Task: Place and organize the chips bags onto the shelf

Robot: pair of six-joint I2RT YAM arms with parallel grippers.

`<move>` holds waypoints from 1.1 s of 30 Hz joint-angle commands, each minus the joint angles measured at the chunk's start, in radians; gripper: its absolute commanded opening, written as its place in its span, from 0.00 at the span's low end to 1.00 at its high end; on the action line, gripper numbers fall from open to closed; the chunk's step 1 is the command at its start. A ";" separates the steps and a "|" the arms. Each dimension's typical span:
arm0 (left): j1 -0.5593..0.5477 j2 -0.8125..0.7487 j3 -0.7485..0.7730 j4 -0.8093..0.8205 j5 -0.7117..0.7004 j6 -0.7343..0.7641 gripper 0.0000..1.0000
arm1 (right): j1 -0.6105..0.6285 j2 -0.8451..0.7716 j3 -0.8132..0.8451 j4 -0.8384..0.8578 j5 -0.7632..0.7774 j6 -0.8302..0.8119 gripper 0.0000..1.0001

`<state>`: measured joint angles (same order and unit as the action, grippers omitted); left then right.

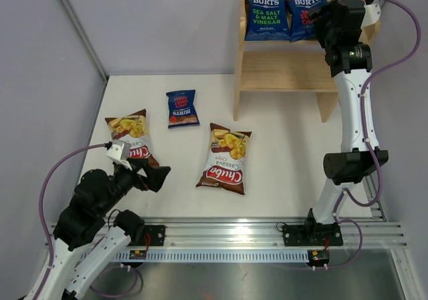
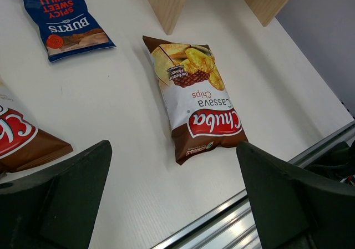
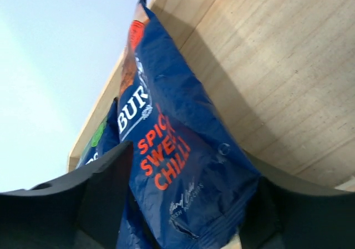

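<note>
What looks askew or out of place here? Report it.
Nothing is spilled or torn. Three bags lie loose on the table: a blue bag and two brown bags, each at a different angle. On the shelf, the chilli bag leans.

White table (image 1: 287, 146) w/ metal rail (image 1: 267, 236) at near edge.

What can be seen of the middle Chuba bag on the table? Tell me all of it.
The Chuba bag is a glossy brown-and-white pouch reading "Cassava Chips", with a red logo band and pictured yellow chips at one end. It looks sealed and puffy. It lies flat, face up, on the white table in front of the shelf, logo end toward the arms. Nothing touches it; the open left gripper is near it but clear of it.
</note>
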<state>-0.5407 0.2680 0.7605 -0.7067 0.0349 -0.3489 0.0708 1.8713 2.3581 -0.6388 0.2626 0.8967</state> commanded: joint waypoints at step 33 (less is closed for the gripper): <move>0.102 0.528 0.216 0.111 -0.048 -0.116 0.99 | -0.117 -0.427 -0.153 -0.121 -0.378 -0.478 0.99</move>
<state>-0.5102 0.7078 0.8803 -0.6998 -0.0654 -0.4469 -0.0483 1.6268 2.3116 -0.7990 0.1310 0.4938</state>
